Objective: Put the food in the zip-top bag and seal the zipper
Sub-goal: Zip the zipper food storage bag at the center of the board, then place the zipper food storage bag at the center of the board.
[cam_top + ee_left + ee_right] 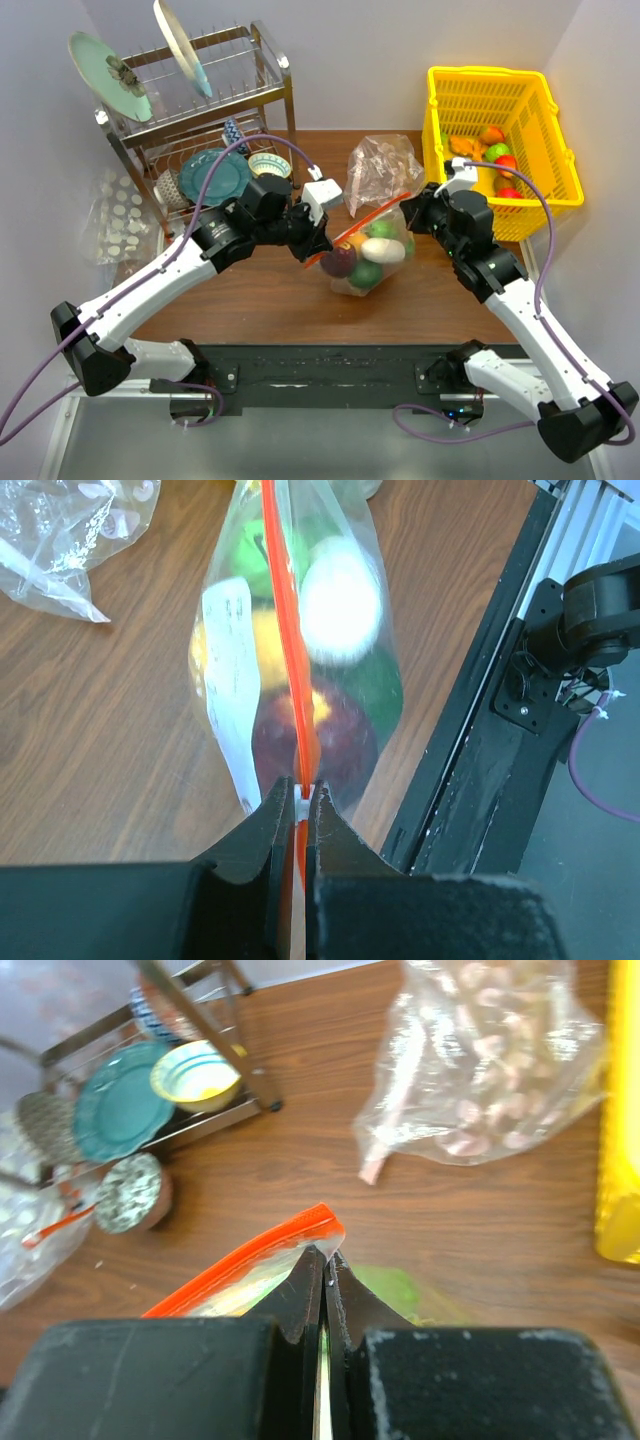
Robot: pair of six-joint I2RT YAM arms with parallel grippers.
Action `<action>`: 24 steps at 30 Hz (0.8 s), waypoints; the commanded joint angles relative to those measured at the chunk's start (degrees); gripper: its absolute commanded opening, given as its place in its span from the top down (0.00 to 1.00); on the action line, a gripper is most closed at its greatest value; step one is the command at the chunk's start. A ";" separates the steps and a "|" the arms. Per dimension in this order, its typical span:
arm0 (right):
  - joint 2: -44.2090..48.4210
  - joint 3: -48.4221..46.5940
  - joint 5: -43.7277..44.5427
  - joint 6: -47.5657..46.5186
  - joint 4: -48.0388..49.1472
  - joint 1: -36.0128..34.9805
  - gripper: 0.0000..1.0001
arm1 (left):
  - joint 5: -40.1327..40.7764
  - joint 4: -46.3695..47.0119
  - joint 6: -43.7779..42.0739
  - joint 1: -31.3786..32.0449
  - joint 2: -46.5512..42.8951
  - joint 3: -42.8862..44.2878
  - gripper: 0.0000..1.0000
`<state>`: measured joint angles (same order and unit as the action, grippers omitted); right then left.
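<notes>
Food (383, 250) in bag (337, 287), held up off table (260, 300)

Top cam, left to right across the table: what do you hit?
dotted clear bag → dish rack → left gripper → zip-top bag → right gripper → yellow basket

No text is showing clearly enough to read; a white label (232, 670) on the zip-top bag (340, 520) is carrying marks too blurred to make out.
</notes>
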<state>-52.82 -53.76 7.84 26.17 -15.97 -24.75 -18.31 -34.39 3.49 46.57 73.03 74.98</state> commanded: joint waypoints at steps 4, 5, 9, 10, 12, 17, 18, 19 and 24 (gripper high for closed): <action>-1.59 -4.16 20.64 -0.69 -1.26 3.13 1.00 | 0.11 -4.98 1.17 -0.07 -2.99 -1.50 1.00; -1.67 -4.16 21.08 -0.51 -1.43 3.22 1.00 | 0.29 -4.98 1.26 -0.07 -2.99 -1.59 1.00; -1.94 -3.99 22.57 0.19 -2.05 3.83 1.00 | 0.38 -4.81 1.26 -0.07 -2.90 -1.94 1.00; -1.94 -3.90 22.40 0.28 -2.05 4.01 1.00 | 0.55 -4.81 1.26 -0.07 -2.90 -2.03 1.00; -2.03 -3.81 21.87 0.54 -1.96 4.01 1.00 | 0.73 -4.81 1.26 -0.07 -2.90 -2.12 1.00; -2.47 -2.85 16.71 0.81 -0.21 4.10 1.00 | 5.20 -5.33 2.49 -0.25 -2.29 -1.94 1.00; -2.55 -2.15 15.29 1.24 0.84 4.10 1.00 | 8.34 -5.77 3.36 -0.42 -1.94 -1.42 1.00; -3.08 -1.79 13.97 1.51 1.46 4.10 1.00 | 10.03 -6.82 3.80 -0.60 -1.32 -1.07 1.00; -5.80 -0.39 2.82 2.39 7.07 4.10 1.00 | 18.20 -8.67 6.79 -3.76 2.46 2.70 1.00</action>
<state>-56.93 -54.59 13.82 28.40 -17.26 -22.33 -8.67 -37.41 6.94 45.56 74.02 73.93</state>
